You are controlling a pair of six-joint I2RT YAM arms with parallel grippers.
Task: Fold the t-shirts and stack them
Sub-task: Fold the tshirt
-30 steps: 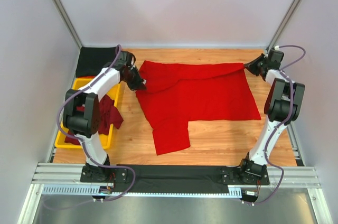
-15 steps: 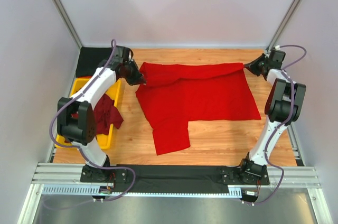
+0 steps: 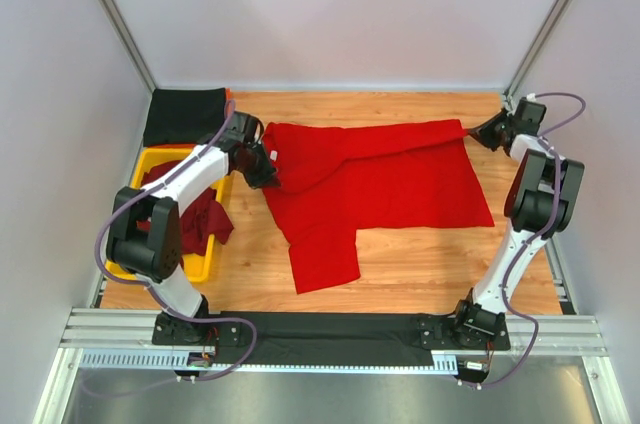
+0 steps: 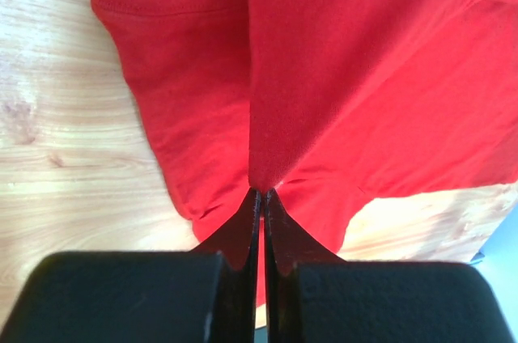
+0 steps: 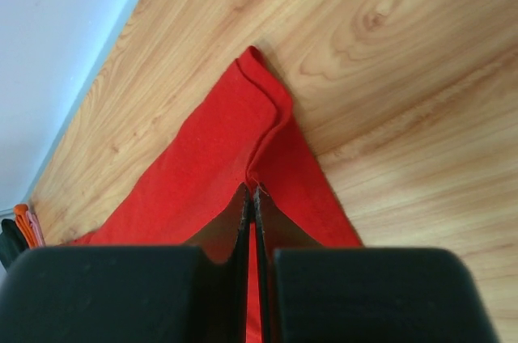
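Note:
A bright red t-shirt (image 3: pixel 380 189) lies spread on the wooden table, partly folded, with one flap reaching toward the near edge. My left gripper (image 3: pixel 272 170) is shut on the shirt's left edge, and the cloth (image 4: pixel 324 76) rises in a ridge from the pinch (image 4: pixel 263 191). At the far right corner of the shirt my right gripper (image 3: pixel 476 132) is shut on the hem (image 5: pixel 267 116), pinched at its tips (image 5: pixel 252 189). A dark maroon t-shirt (image 3: pixel 203 216) is bunched in the yellow tray. A folded black t-shirt (image 3: pixel 184 115) lies at the far left.
The yellow tray (image 3: pixel 166 158) stands along the table's left side, under my left arm. Grey walls close the table on three sides. A black mat (image 3: pixel 330 329) runs along the near edge between the arm bases.
My left gripper has drawn the shirt's left edge back toward the near side and slightly right. My right gripper has shifted a little right with its corner.

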